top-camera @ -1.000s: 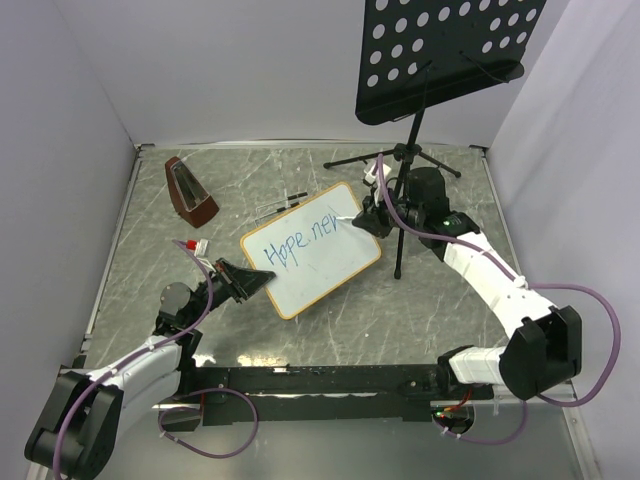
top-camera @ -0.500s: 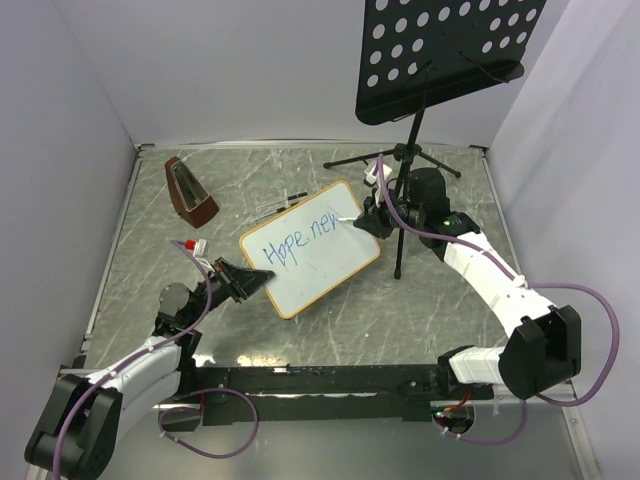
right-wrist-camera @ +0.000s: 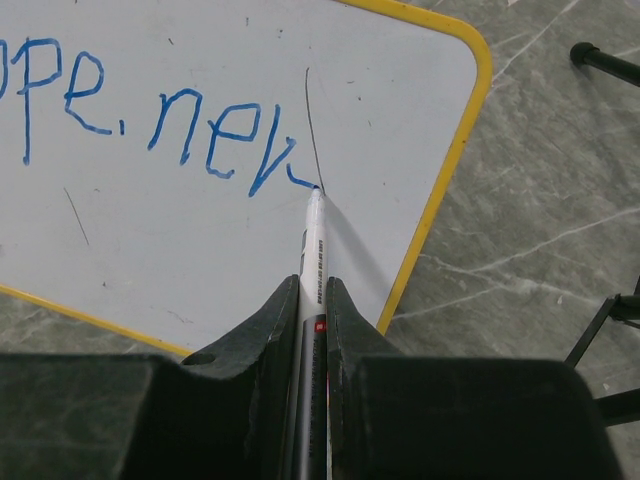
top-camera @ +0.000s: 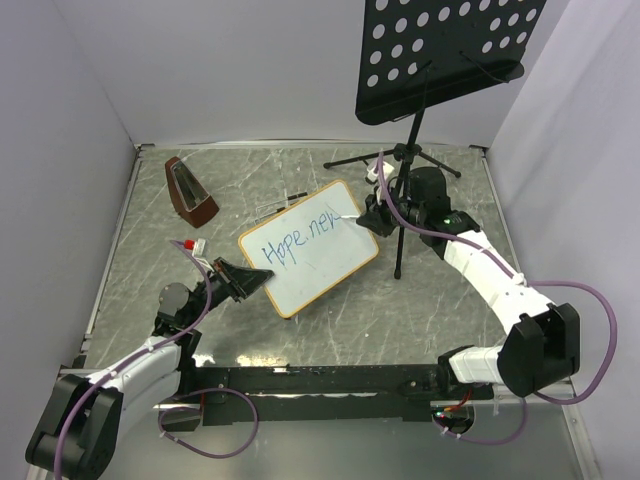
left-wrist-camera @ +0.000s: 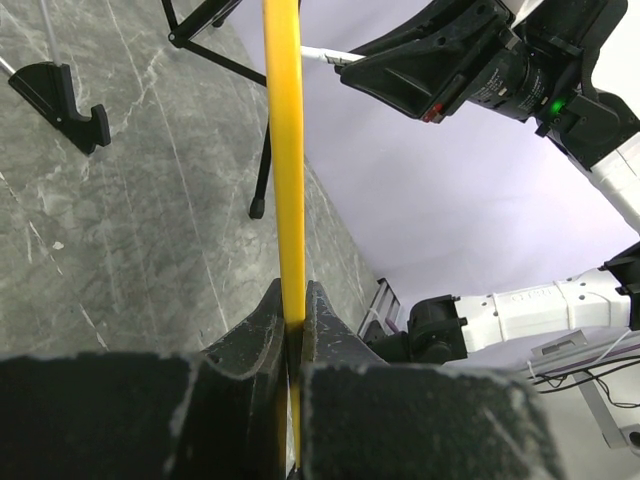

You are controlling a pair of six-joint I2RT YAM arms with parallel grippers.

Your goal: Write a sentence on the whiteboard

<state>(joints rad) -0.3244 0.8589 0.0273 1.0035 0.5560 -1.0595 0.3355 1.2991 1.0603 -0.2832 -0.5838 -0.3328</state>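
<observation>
The whiteboard (top-camera: 315, 262) with its thin tan frame stands tilted in the middle of the table. Blue writing (top-camera: 300, 240) on it reads "Hope. nev"; in the right wrist view (right-wrist-camera: 150, 110) it shows as "ope. nev". My left gripper (top-camera: 252, 282) is shut on the board's near-left frame edge (left-wrist-camera: 285, 190). My right gripper (top-camera: 368, 217) is shut on a white marker (right-wrist-camera: 313, 270). The marker's tip (right-wrist-camera: 316, 188) touches the board at the end of the last blue stroke.
A black music stand with a perforated plate (top-camera: 440, 50) and tripod legs (top-camera: 398, 262) stands right behind the board, close to my right arm. A brown wedge-shaped metronome (top-camera: 188, 188) sits at the back left. A black board foot (left-wrist-camera: 62, 92) rests on the grey marble table.
The marker tip has moved a little along the board and the blue stroke after "ne" has grown. The left gripper and the board have barely moved.
</observation>
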